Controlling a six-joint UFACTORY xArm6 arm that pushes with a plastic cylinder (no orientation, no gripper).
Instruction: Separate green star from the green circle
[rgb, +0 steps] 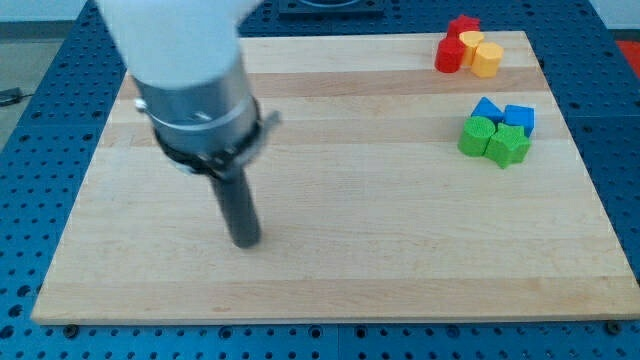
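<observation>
The green star (509, 145) and the green circle (477, 136) lie touching each other at the view's right, the circle to the left of the star. My tip (245, 241) rests on the wooden board (330, 260) at the view's lower left of centre, far to the left of both green blocks. The rod rises from the tip into the arm's white and grey body at the view's top left.
Two blue blocks (487, 109) (520, 117) touch the green pair from above. At the view's top right a red star (463, 25), a red cylinder (449, 54), a yellow block (471, 42) and an orange-yellow cylinder (486, 58) cluster together.
</observation>
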